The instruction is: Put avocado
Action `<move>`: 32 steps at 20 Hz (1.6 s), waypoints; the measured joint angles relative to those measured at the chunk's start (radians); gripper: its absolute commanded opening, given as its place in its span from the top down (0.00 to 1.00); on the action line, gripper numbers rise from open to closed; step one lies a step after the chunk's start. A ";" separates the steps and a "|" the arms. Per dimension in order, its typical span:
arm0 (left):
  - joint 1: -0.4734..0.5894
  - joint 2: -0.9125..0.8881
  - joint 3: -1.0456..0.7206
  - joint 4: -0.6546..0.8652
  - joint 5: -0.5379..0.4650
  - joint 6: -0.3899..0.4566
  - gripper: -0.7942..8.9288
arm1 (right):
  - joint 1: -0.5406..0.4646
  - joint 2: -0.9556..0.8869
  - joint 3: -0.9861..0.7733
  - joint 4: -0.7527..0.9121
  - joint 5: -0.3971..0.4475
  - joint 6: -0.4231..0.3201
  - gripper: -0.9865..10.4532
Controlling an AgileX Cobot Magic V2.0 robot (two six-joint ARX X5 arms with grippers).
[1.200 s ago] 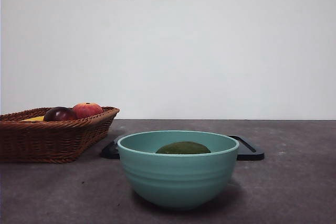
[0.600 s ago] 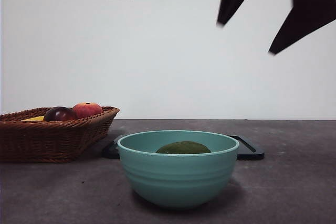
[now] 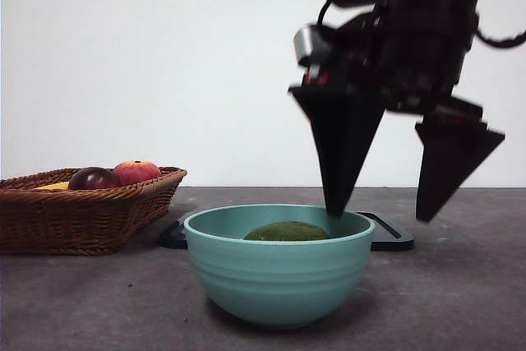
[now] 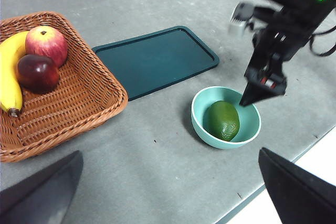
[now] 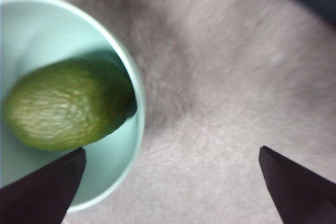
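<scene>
Since half a second ago, right end effector [image 3: 380,216] has come down over the bowl's [image 3: 278,277] right rim. Its jaws are wide open and empty. Avocado [image 3: 287,232] lies inside the bowl.

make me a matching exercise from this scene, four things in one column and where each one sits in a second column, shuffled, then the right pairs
Things
1. avocado
2. banana
3. dark tray
4. right gripper

Places
A. flat on the table between the wicker basket and the bowl
B. above the bowl's rim on one side, jaws open
C. inside the teal bowl
D. in the wicker basket, beside the red apple and the dark maroon fruit

Pairs: 1-C, 2-D, 3-A, 4-B
</scene>
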 measured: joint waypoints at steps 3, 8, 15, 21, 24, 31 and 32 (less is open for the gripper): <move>0.000 0.000 0.000 0.000 0.000 0.000 0.37 | 0.014 0.052 0.000 0.006 -0.016 0.000 0.44; 0.000 0.000 0.000 0.000 0.000 0.000 0.37 | 0.052 0.116 0.000 0.061 -0.036 0.019 0.75; 0.000 0.000 0.000 0.000 0.000 0.000 0.37 | 0.076 0.126 0.012 0.120 -0.050 0.107 0.91; 0.000 0.000 0.000 0.000 0.000 0.000 0.37 | 0.013 0.129 0.134 0.006 -0.016 0.123 0.91; 0.000 0.000 0.000 0.000 0.000 0.000 0.37 | -0.064 0.175 0.276 -0.026 -0.016 0.122 0.91; 0.000 0.000 0.000 0.000 0.000 0.000 0.37 | -0.226 0.463 0.666 -0.084 -0.088 0.112 0.91; 0.000 0.000 0.000 0.000 0.000 0.000 0.37 | -0.235 0.507 0.718 -0.090 -0.095 0.112 0.91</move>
